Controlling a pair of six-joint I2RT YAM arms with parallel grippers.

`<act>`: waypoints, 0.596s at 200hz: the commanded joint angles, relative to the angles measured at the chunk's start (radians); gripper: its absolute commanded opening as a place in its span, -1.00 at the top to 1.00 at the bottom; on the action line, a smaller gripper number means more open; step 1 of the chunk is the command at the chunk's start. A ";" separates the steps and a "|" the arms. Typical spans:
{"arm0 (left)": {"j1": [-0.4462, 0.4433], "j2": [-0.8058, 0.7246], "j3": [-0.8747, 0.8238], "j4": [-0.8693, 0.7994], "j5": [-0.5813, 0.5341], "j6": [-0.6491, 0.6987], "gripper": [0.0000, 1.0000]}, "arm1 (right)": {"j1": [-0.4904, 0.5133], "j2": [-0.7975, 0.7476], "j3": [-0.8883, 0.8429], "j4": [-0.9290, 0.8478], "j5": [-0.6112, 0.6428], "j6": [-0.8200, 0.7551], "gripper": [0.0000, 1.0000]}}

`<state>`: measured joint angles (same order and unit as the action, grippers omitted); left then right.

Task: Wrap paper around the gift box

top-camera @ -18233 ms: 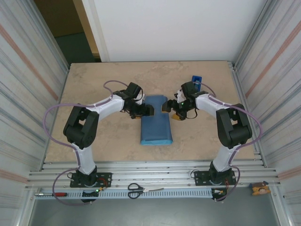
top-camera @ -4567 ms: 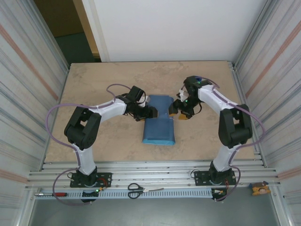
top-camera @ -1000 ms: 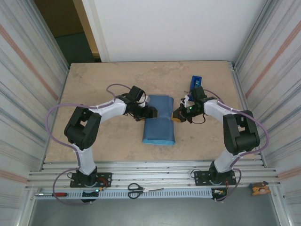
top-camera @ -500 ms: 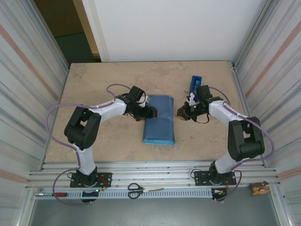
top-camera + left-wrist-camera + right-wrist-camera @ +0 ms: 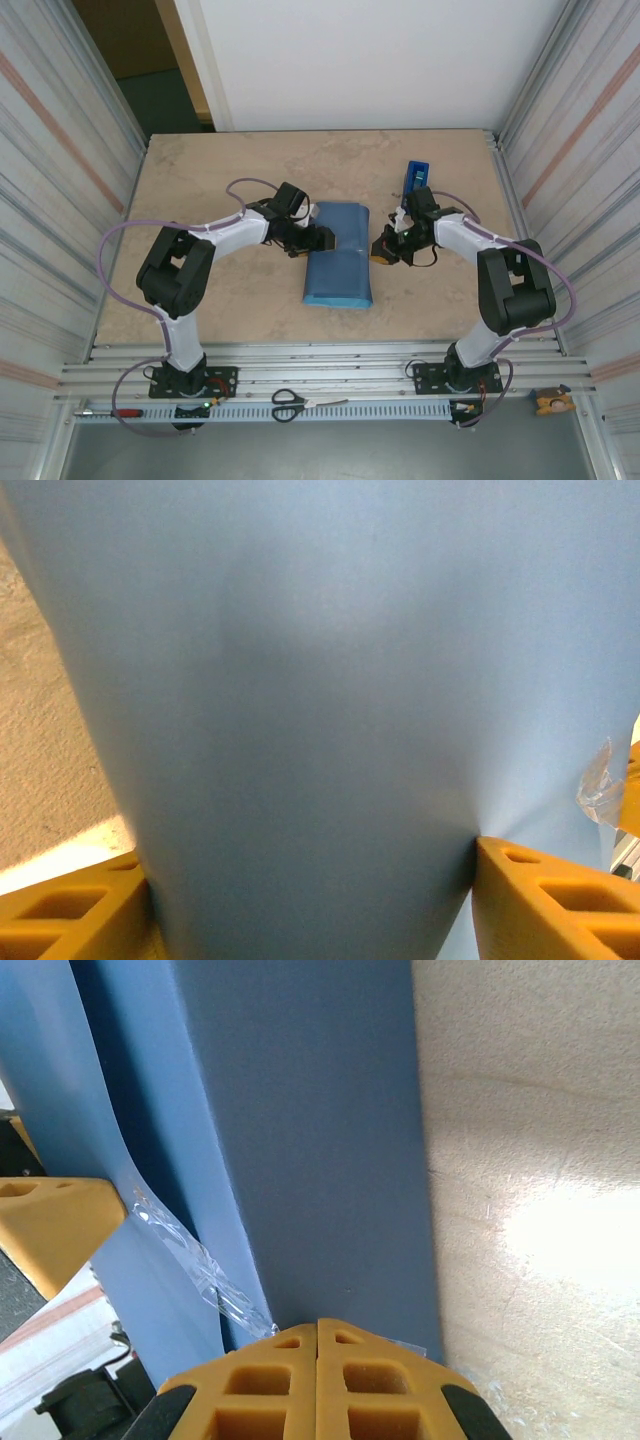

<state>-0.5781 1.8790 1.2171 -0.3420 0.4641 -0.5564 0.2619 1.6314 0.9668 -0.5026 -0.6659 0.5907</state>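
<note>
At centre of beige stone-patterned table (image 5: 220, 180): large thin sheet of blue wrapping paper (image 5: 337, 262), folded into a flat parcel; gift box hidden, presumably inside. At its left edge, left gripper (image 5: 316, 240), jaws clamped across the paper. Opposite, right gripper (image 5: 318, 1345), jaws clenched empty, tips at clear tape strip (image 5: 190, 1250) on the seam. Step judged: sealing seam. Next: press tape flat, hold parcel steady.

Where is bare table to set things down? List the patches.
Free: the far strip between back wall and paper; the left side between left arm and side wall; the near strip between paper and rail. Crowded: the centre, where the left gripper clamps the paper and the shut right gripper meets its right edge, tape dispenser just behind.
</note>
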 commanded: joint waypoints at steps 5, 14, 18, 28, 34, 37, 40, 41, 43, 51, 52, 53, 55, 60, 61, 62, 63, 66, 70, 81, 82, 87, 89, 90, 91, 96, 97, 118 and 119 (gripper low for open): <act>-0.052 0.098 -0.067 -0.123 -0.072 0.019 -0.40 | -0.005 -0.032 0.040 -0.058 0.039 -0.033 1.00; -0.052 0.097 -0.065 -0.124 -0.072 0.018 -0.40 | -0.012 -0.050 0.050 -0.088 0.078 -0.043 1.00; -0.051 0.096 -0.064 -0.124 -0.070 0.019 -0.40 | -0.016 -0.060 0.052 -0.098 0.094 -0.044 1.00; -0.052 0.094 -0.061 -0.124 -0.068 0.018 -0.40 | -0.023 -0.077 0.054 -0.107 0.112 -0.045 1.00; -0.052 0.092 -0.059 -0.123 -0.067 0.016 -0.40 | -0.027 -0.083 0.052 -0.102 0.106 -0.043 1.00; -0.052 0.090 -0.058 -0.124 -0.066 0.016 -0.40 | -0.026 -0.084 0.050 -0.098 0.100 -0.042 1.00; -0.052 0.088 -0.058 -0.123 -0.065 0.016 -0.40 | -0.026 -0.084 0.050 -0.094 0.092 -0.039 1.00; -0.052 0.088 -0.056 -0.123 -0.065 0.015 -0.40 | -0.026 -0.085 0.050 -0.093 0.089 -0.038 1.00; -0.051 0.087 -0.056 -0.122 -0.065 0.015 -0.40 | -0.025 -0.084 0.049 -0.089 0.084 -0.036 1.00; -0.052 0.084 -0.052 -0.123 -0.063 0.015 -0.40 | -0.020 -0.077 0.047 -0.071 0.059 -0.026 1.00; -0.052 0.084 -0.052 -0.123 -0.064 0.014 -0.40 | -0.019 -0.076 0.047 -0.068 0.055 -0.024 1.00; -0.052 0.084 -0.051 -0.123 -0.064 0.013 -0.40 | -0.019 -0.075 0.047 -0.065 0.052 -0.023 1.00; -0.052 0.084 -0.050 -0.124 -0.063 0.012 -0.40 | -0.017 -0.071 0.047 -0.060 0.048 -0.021 1.00; -0.052 0.083 -0.046 -0.123 -0.061 0.012 -0.40 | -0.010 -0.062 0.047 -0.048 0.037 -0.014 1.00; -0.052 0.083 -0.046 -0.124 -0.061 0.012 -0.40 | -0.009 -0.061 0.047 -0.047 0.036 -0.012 1.00; -0.052 0.083 -0.045 -0.123 -0.060 0.013 -0.40 | -0.008 -0.060 0.047 -0.044 0.034 -0.011 1.00; -0.052 0.083 -0.045 -0.123 -0.060 0.013 -0.40 | -0.006 -0.058 0.048 -0.042 0.033 -0.009 1.00; -0.052 0.083 -0.044 -0.124 -0.059 0.013 -0.40 | -0.001 -0.052 0.049 -0.037 0.030 -0.006 1.00; -0.051 0.083 -0.041 -0.123 -0.059 0.013 -0.40 | 0.004 -0.044 0.051 -0.030 0.028 -0.001 1.00; -0.052 0.085 -0.039 -0.124 -0.058 0.010 -0.40 | 0.018 -0.021 0.056 -0.002 0.012 0.010 1.00; -0.052 0.086 -0.037 -0.123 -0.056 0.010 -0.40 | 0.020 -0.019 0.056 0.000 0.010 0.010 1.00; -0.052 0.087 -0.036 -0.123 -0.054 0.009 -0.40 | 0.024 -0.007 0.059 0.011 0.006 0.016 1.00; -0.052 0.088 -0.035 -0.124 -0.053 0.009 -0.40 | 0.027 -0.002 0.058 0.013 0.007 0.018 1.00; -0.052 0.089 -0.035 -0.124 -0.053 0.009 -0.40 | 0.027 -0.001 0.059 0.013 0.007 0.019 1.00; -0.052 0.089 -0.035 -0.124 -0.053 0.009 -0.40 | 0.028 0.002 0.060 0.013 0.008 0.019 1.00; -0.052 0.091 -0.033 -0.123 -0.051 0.009 -0.40 | 0.029 0.016 0.062 0.012 0.018 0.021 1.00; -0.052 0.092 -0.033 -0.124 -0.049 0.009 -0.40 | 0.029 0.018 0.062 0.010 0.020 0.022 1.00; -0.052 0.091 -0.038 -0.124 -0.052 0.003 -0.40 | 0.032 0.056 0.051 0.018 0.017 0.020 1.00; -0.052 0.091 -0.038 -0.123 -0.051 0.001 -0.40 | 0.032 0.057 0.051 0.018 0.017 0.020 1.00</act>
<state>-0.5785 1.8778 1.2240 -0.3511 0.4641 -0.5571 0.2840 1.6360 1.0130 -0.5083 -0.6369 0.5934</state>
